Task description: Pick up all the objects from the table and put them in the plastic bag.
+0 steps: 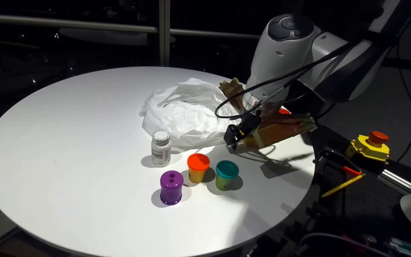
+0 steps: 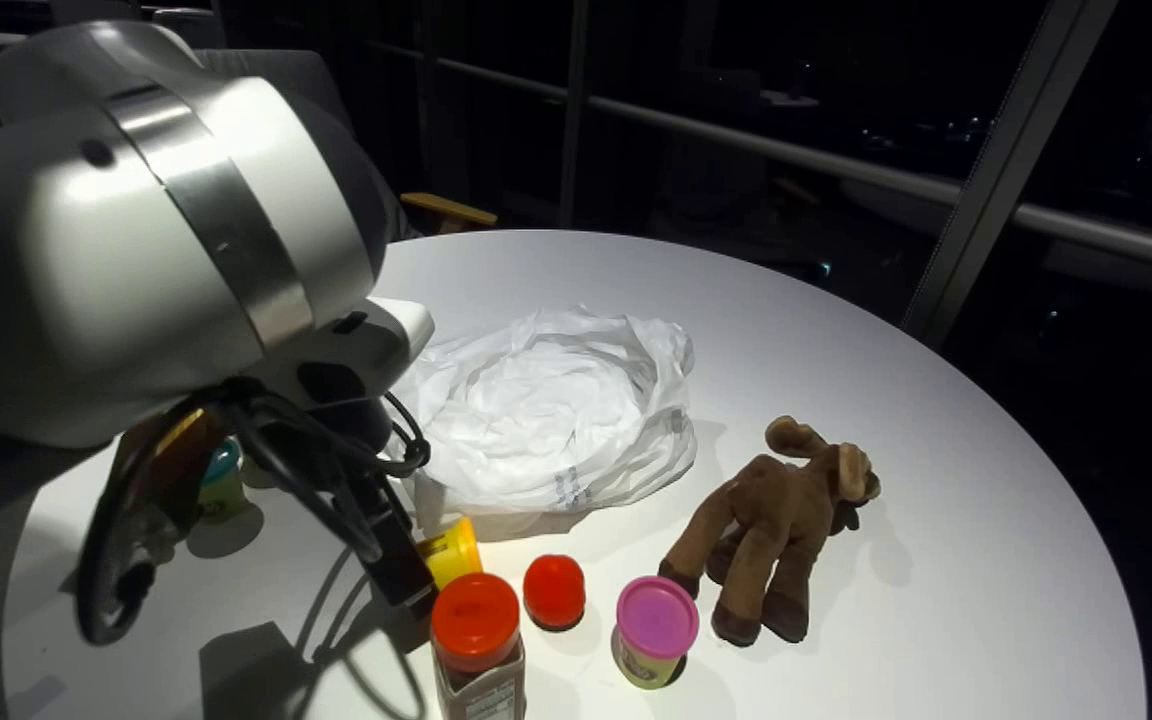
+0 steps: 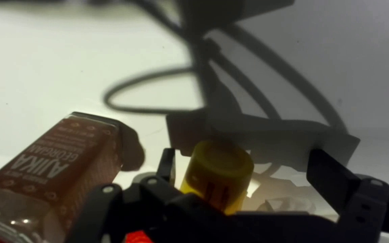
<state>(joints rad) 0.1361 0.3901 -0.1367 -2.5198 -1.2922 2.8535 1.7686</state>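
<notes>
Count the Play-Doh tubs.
4: orange-lidded tub and teal-lidded tub near the purple sharpener, yellow tub by the gripper, pink-lidded tub beside the plush animal. The arm may hide others.

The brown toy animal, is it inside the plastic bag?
No, an exterior view shows the brown toy animal on the table, outside the plastic bag.

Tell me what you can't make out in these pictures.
In an exterior view: part of the plush toy, behind the arm.
In an exterior view: the base of the red-lidded jar, cut off by the bottom edge.
In the wrist view: part of a red object, behind the gripper.
</notes>
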